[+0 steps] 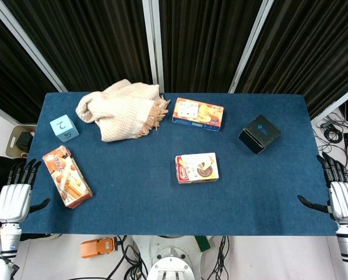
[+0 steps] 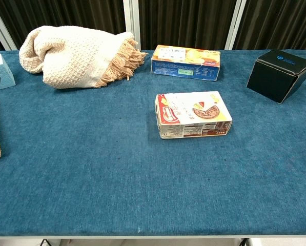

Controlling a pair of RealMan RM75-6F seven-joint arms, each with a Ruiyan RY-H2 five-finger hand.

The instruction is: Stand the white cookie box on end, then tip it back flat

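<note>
Head view shows the white cookie box [image 1: 197, 168] lying flat mid-tabletop [image 1: 133, 198], well apart from my left hand [image 1: 16, 195] and right hand [image 1: 340, 195], both empty with fingers spread. It looks light, stiff cardboard; I'd grip its short ends.

Place: a robot test lab or recording booth, probably, not a home.
Backdrop: black pleated curtains [image 1: 203, 41] hung between pale metal posts [image 1: 153, 41].
Work surface: desk [image 1: 162, 198] covered in blue felt-like cloth, with unrelated props scattered apart.
Floor clutter: loose cables [image 1: 331, 131] at the right edge, an orange device [image 1: 97, 247] below the near edge, too small to identify.
Rig: robot base [image 1: 171, 265] at the desk's near side.
</note>
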